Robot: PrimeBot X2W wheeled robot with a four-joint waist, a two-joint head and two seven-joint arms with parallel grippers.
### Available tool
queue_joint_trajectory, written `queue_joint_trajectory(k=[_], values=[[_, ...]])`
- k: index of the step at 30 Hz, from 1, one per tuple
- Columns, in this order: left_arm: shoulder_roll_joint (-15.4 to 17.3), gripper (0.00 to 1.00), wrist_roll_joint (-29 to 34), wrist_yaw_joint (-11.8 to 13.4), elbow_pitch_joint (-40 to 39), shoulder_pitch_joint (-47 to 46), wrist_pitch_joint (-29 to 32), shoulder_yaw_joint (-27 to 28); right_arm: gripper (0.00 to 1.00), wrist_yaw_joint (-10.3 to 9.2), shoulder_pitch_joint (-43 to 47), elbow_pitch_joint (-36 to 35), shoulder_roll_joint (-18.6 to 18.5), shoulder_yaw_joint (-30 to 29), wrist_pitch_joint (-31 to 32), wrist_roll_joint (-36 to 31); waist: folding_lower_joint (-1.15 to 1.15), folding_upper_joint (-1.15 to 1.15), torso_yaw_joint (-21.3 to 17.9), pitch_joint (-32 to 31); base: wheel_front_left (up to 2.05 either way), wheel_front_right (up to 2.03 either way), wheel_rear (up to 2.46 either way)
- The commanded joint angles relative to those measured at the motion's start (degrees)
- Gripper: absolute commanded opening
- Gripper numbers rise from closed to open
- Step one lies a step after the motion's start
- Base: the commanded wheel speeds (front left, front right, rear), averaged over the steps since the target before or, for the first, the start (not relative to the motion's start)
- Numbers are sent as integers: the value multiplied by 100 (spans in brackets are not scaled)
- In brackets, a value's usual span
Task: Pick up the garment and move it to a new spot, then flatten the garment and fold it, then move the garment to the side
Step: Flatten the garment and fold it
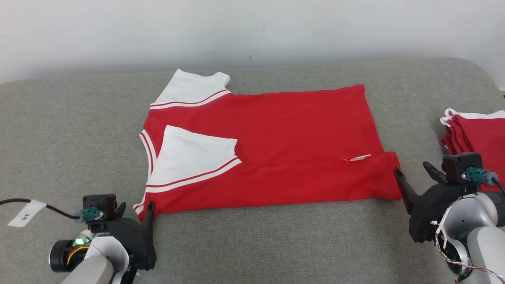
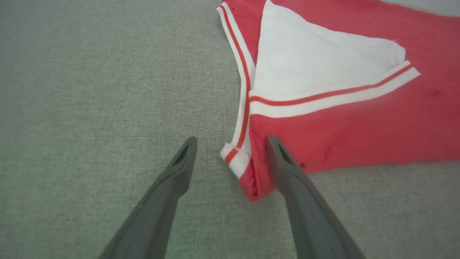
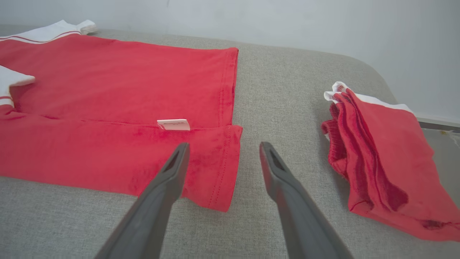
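The garment (image 1: pixel 276 130) is a red T-shirt with white, red-striped sleeves, spread flat on the grey cushion (image 1: pixel 252 244). Its near long edge is folded inward, and the near sleeve (image 2: pixel 316 64) lies on top of the red body. My left gripper (image 1: pixel 136 205) stands open at the shirt's near left corner. The striped collar end (image 2: pixel 235 158) lies between its fingers (image 2: pixel 287 169). Open too, my right gripper (image 1: pixel 411 167) is at the near hem corner (image 3: pixel 222 165), with one finger over the red cloth and the other over bare cushion. A small white label (image 3: pixel 174 124) pokes out at the fold.
A pile of folded red garments (image 1: pixel 477 134) lies at the cushion's right end, close to my right arm. A pale wall (image 1: pixel 252 31) runs along the back. A dark cable with a paper tag (image 1: pixel 23 213) hangs by my left wrist.
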Motion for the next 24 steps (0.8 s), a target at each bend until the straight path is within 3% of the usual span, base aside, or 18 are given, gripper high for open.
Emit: queue_joint_trajectory(k=[1, 8, 9, 10, 11, 17, 24], values=[[10, 100, -28, 53, -17, 72, 62, 0, 100, 5, 48, -57, 20, 15, 13, -25, 1, 0, -64, 30, 0, 0, 0], [27, 100, -271, 238, -70, 251, 500, 27, 100, 5, 133, -159, 21, -40, 59, -21, 1, 0, -174, 85, 0, 0, 0], [19, 89, -303, 248, -76, 297, 556, 22, 100, 5, 155, -168, 31, -60, 76, -25, 1, 0, -183, 88, 0, 0, 0], [14, 38, -311, 261, -99, 327, 591, 17, 100, 5, 169, -177, 46, -84, 93, -31, 1, 0, -192, 91, 0, 0, 0], [11, 0, -309, 254, -122, 348, 620, 4, 100, 5, 178, -187, 61, -100, 94, -40, 1, 0, -198, 96, 0, 0, 0], [-52, 0, -363, 327, -243, 461, 584, 10, 100, 5, 129, -96, 192, -423, 228, -167, 1, 0, -188, 194, 0, 0, 0], [-321, 0, -242, 230, -291, 503, 286, -164, 100, 5, -67, 198, 399, -711, 250, -480, 1, 0, -19, 413, 0, 0, 0]])
